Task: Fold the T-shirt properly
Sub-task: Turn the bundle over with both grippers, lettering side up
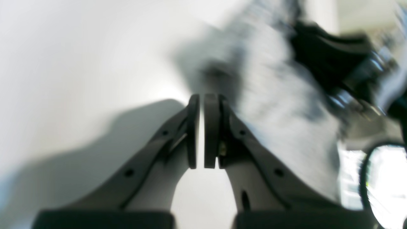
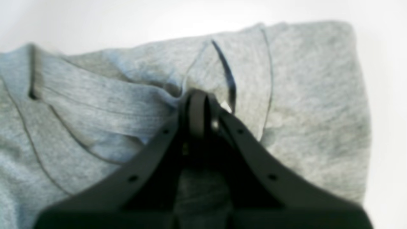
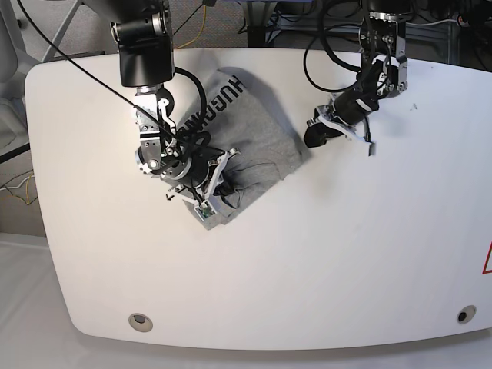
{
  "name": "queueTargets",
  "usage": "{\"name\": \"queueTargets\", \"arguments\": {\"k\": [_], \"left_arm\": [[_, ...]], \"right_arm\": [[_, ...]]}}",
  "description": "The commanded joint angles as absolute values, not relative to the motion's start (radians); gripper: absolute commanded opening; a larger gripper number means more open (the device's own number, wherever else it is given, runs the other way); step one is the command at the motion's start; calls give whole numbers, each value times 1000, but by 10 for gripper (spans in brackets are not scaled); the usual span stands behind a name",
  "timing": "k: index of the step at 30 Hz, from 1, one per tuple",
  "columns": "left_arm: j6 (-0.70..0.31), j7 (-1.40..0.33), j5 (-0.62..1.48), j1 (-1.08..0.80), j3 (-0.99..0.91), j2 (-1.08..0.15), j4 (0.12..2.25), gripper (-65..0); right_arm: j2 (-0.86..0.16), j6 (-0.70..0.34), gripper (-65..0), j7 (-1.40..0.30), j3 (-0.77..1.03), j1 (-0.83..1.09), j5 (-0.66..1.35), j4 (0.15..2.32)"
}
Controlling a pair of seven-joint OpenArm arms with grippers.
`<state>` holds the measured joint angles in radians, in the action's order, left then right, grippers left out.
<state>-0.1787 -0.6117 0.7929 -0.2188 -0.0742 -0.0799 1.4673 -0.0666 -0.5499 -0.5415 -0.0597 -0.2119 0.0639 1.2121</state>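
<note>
On the white table (image 3: 323,254), the right gripper (image 2: 197,105) pinches a bunched edge of the partly folded T-shirt (image 3: 257,142), likely to draw it over; farther off, the left gripper (image 3: 314,135) hovers clenched, empty.

Broad white table (image 3: 323,254) with rounded corners, smooth top, a small round fitting near each front corner. Directly on it, toward the far left: heather-grey cotton T-shirt (image 3: 265,142), partly folded and rumpled, black block lettering showing at its far edge.
</note>
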Motion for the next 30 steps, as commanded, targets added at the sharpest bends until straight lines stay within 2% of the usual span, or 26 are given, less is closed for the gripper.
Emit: {"name": "queueTargets", "arguments": {"k": [1,11,17,24,30], "left_arm": [[-154,-622,776,-222,-82,-99,1466,-631],[-154,-625,776,-220,-79,-101,1540,-631],[-151,-684,776,-234,-77,-91,1627,-631],[-145,-739,776,-237,-82,-64,1793,-631],[-87,-743,777,-237,-79,-62,1836,-631]], "right_arm": [[-77,-547,-644,-628,-47,-200,15,1210],[-71,-539,-644,-630,30,-220,13,1210],[-68,-539,-644,-680,30,-263,15,1216],[-42,-539,-644,-757,25,-272,15,1359],[-1,-539,-644,-845,24,-275,7,1458]]}}
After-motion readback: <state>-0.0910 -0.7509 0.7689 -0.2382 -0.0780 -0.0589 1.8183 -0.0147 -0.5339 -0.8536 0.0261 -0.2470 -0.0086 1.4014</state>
